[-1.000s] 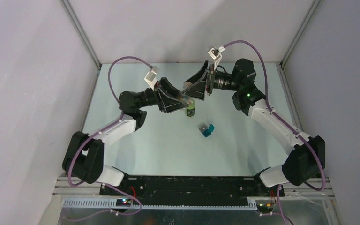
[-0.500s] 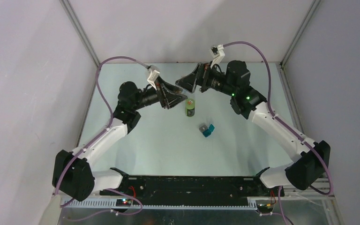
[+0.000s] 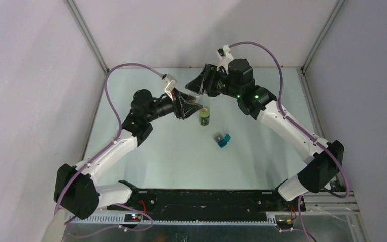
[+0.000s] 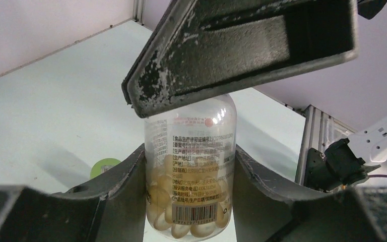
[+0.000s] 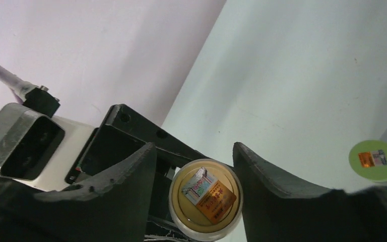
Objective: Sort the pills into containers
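Observation:
My left gripper (image 4: 189,151) is shut on the pale bottle (image 4: 191,176), a clear container holding beige pills, and keeps it above the table. The bottle's orange-labelled top (image 5: 205,199) sits between the fingers of my right gripper (image 5: 194,148), which is open with a small gap showing on one side. From above, the left gripper (image 3: 194,105) and right gripper (image 3: 196,86) meet at the back centre. The lime-green bottle with the dark label (image 3: 204,116) stands alone on the table just right of them; its top (image 5: 375,160) also shows in the right wrist view.
A small teal piece and a grey piece (image 3: 222,139) lie together on the table in front of the green-topped bottle. Metal frame posts and grey walls close in the back and both sides. The arm bases stand at the near edge.
The left gripper turned and came down a little, carrying the pale bottle. The right gripper swung left over the pale bottle's top and its jaws have narrowed around it.

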Robot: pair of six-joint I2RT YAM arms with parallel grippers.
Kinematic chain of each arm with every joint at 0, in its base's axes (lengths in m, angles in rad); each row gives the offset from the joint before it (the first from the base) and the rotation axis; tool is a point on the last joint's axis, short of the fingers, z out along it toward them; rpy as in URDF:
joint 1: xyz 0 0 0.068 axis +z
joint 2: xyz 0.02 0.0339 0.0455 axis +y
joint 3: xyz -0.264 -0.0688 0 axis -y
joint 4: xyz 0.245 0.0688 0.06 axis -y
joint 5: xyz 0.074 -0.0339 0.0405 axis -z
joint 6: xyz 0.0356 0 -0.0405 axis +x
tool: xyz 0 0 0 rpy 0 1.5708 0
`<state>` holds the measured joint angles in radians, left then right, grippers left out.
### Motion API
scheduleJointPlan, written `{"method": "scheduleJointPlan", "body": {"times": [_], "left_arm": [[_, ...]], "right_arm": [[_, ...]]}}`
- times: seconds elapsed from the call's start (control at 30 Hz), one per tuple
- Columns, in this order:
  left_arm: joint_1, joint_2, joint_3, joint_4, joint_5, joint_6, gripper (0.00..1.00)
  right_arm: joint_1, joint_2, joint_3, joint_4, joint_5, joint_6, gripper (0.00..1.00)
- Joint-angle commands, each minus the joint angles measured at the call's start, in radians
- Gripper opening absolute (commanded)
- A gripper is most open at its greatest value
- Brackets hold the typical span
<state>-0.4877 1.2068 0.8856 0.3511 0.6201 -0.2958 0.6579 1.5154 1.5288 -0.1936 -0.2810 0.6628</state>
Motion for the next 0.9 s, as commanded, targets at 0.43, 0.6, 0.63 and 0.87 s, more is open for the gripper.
{"method": "scheduleJointPlan", "body": {"times": [0.43,0.6,0.63,0.87], "left_arm": [[-0.015,-0.041,0.089,-0.055,0.205,-0.013,0.0],[-0.018,-0.043,0.074,0.022,0.315,-0.065,0.0],[-0.019,-0.041,0.074,0.024,0.32,-0.067,0.0],[-0.021,-0.053,0.071,-0.018,0.173,-0.002,0.0]], "right_arm": [[-0.082,-0.124,-0.182,0.297,-0.37,-0.179,0.19],[-0.12,-0.13,-0.238,0.514,-0.755,-0.239,0.35],[-0.126,-0.121,-0.234,0.529,-0.775,-0.225,0.43],[-0.11,-0.149,-0.231,0.399,-0.433,-0.167,0.96]]}}
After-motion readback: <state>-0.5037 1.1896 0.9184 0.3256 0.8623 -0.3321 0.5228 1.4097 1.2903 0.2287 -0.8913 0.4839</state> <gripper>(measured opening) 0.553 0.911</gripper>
